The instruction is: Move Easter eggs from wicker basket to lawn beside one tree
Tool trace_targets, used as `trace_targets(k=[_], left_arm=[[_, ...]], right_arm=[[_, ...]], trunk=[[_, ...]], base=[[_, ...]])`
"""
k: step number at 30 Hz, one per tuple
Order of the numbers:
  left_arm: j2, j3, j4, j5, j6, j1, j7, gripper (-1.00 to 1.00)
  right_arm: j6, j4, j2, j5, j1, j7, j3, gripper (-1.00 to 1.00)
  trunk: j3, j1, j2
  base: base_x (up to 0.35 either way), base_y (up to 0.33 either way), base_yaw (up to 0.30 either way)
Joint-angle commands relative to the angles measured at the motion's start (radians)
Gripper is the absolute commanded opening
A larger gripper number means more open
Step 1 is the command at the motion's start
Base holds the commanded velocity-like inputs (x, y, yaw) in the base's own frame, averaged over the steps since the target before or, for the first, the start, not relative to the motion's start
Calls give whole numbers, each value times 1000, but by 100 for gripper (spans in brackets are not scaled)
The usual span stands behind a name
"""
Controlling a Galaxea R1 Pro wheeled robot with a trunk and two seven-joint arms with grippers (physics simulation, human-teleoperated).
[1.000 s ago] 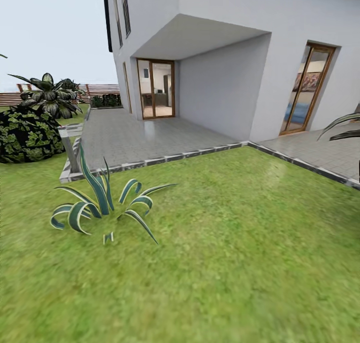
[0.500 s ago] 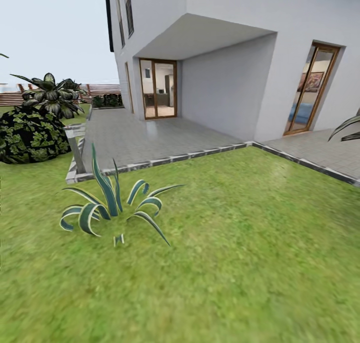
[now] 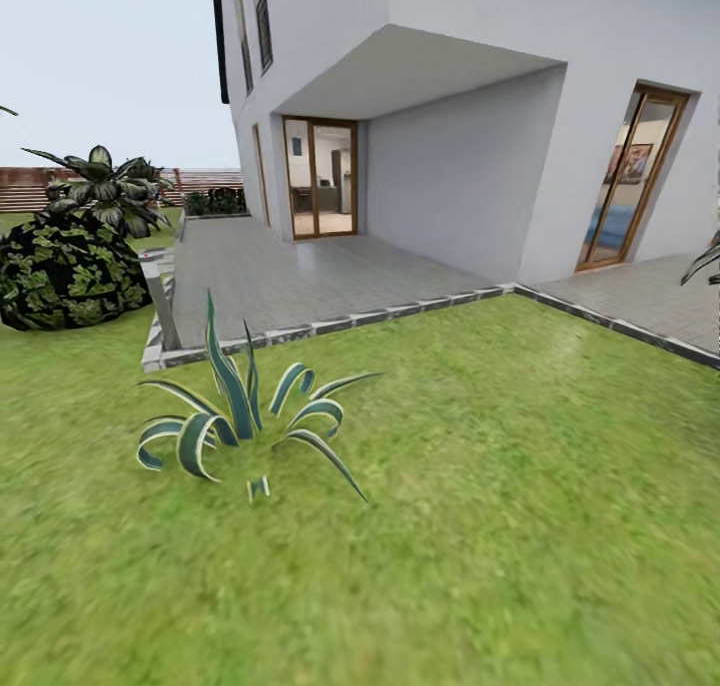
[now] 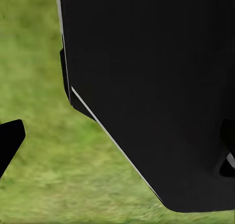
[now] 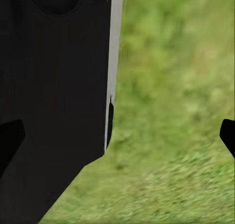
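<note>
A: What is the head view showing?

B: The wide, mottled green grass lawn (image 3: 520,486) is stretching up to a grey paved patio (image 3: 300,276) and a white 2-storey house (image 3: 450,116). A striped, spiky green-and-cream agave plant (image 3: 240,416) is sitting on the grass at the near left, and a rounded dark leafy bush (image 3: 65,271) is standing at the far left. No basket, eggs or grey-brown trunk are appearing here, so I judge the robot is travelling in search of them. Doing that well means turning steadily, sweeping the lawn and steering wide of the agave.

A: And the left wrist view?

B: A large black body of the robot is hanging over blurred grass, with a dark fingertip of the left gripper (image 4: 9,140) at the edge. I cannot tell how far apart its fingers are, or whether it is carrying anything.

A: The right wrist view?

B: Much the same: the right gripper (image 5: 227,133) is showing dark tips at both edges, over bare grass. I cannot tell its opening, and where the eggs lie relative to it is impossible to say.
</note>
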Motion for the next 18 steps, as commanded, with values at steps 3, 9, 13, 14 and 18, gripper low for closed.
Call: trace_targets(k=[3,9,13,14,18], left_arm=[[0,1,-1,1,1,0,-4,100],[0,1,-1,1,1,0,-4,100],[0,1,-1,1,1,0,-4,100],[0,1,-1,1,1,0,-4,100],[0,1,-1,1,1,0,-4,100]], right_arm=[[-2,2,0,7,-1,3,-1,100],[-1,2,0,7,-1,4,-1,100],[1,2,0,8,-1,3,-1,100],[1,2,0,8,-1,3,-1,100],[2,2,0,8,-1,3,-1,100]], trunk=[[-1,0,0],[-1,0,0],[-1,0,0],[-1,0,0],[-1,0,0]], base=[[130,333,-257],[130,333,-278],[130,333,-66],[130,333,-13],[130,333,-5]])
